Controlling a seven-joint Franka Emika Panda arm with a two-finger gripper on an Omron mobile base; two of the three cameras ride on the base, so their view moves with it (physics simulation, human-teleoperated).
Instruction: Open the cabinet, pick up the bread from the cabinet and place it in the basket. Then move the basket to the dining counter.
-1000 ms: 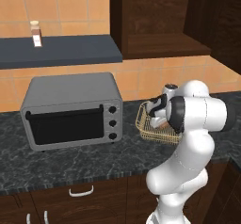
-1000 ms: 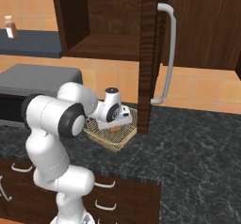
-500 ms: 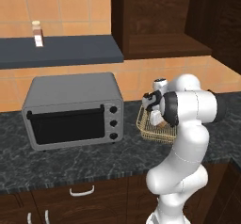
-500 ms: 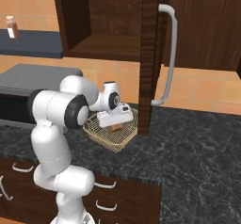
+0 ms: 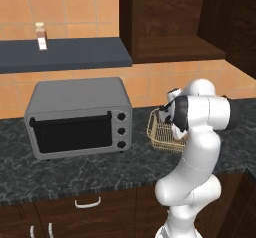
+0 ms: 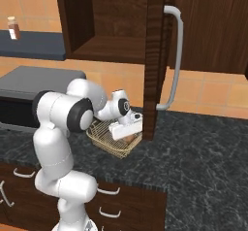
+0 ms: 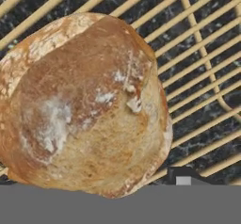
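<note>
Far left in your left base view: a small bottle (image 5: 41, 36) stands on the dark blue shelf (image 5: 65, 54) against the orange tile wall. Below it the grey toaster oven (image 5: 77, 117) sits on the black speckled counter (image 5: 75, 174), door shut.

Right of the oven, the basket (image 5: 162, 136) rests on that counter, with the arm's hand reaching down into it. In your right base view the gripper (image 6: 127, 129) sits low inside the basket (image 6: 109, 142), just left of the cabinet's open door (image 6: 155, 60) with its long silver handle (image 6: 175, 60). The cabinet (image 6: 106, 26) stands open, its lower shelf bare wood.

The bread (image 7: 84, 103) lies on the basket's wire floor (image 7: 202, 53), speckled counter showing through the mesh. In the right base view a brown sliver of bread (image 6: 130, 139) shows just beneath the hand.

Fingers: one dark fingertip (image 7: 183, 175) shows at the roll's lower right edge, just beside the crust. You can't tell from these views whether the jaws stand apart or press the roll; contact with the bread isn't clear.
</note>
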